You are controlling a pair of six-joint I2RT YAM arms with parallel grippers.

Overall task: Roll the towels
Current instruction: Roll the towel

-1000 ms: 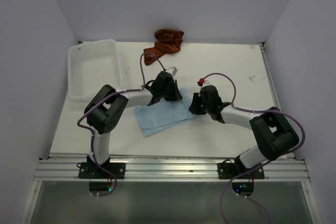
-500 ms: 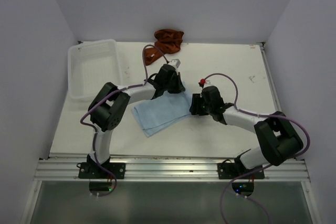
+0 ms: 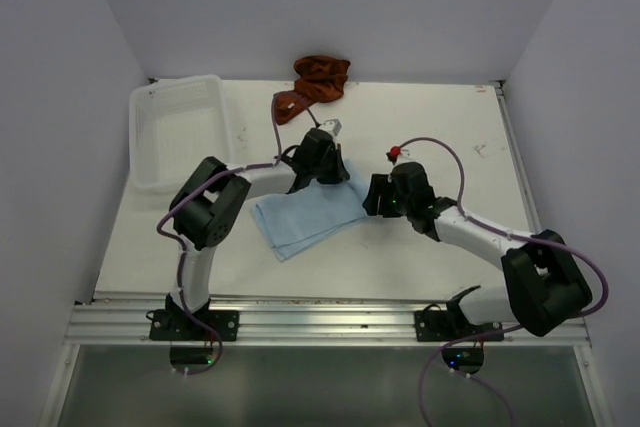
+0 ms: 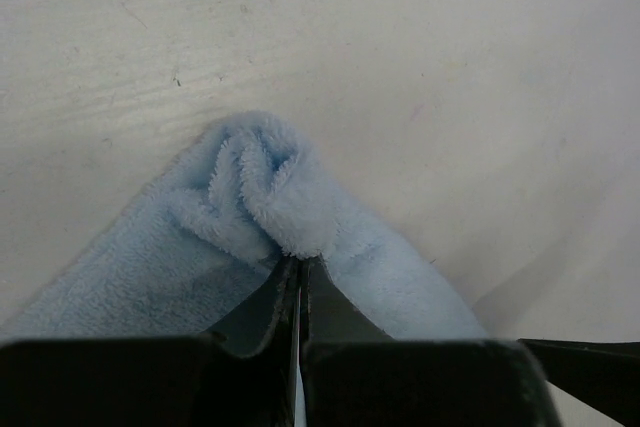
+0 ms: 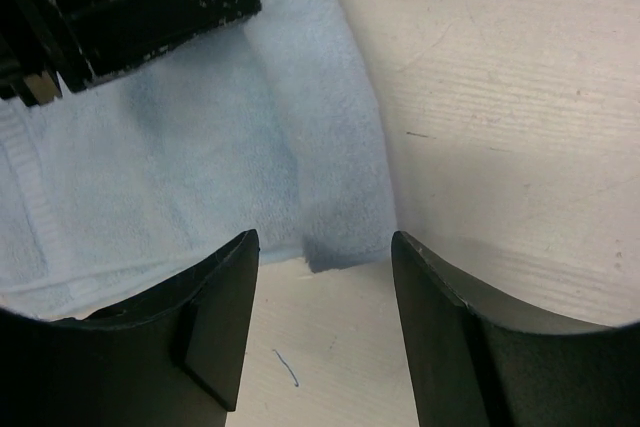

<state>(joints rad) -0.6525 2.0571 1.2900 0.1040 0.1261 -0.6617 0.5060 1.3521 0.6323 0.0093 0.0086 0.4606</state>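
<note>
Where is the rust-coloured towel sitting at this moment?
In the top view the rust towel lies bunched at the far edge of the table, just right of the white basket and beyond the blue towel.

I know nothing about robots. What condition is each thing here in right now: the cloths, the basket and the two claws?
light blue towel: lying flat, not rolled, one corner bunched up.
rust towel: crumpled in a heap, untouched.
white basket: upright, apart from both towels.
left gripper: shut on the light blue towel's bunched corner.
right gripper: open over another corner, holding nothing.
</note>
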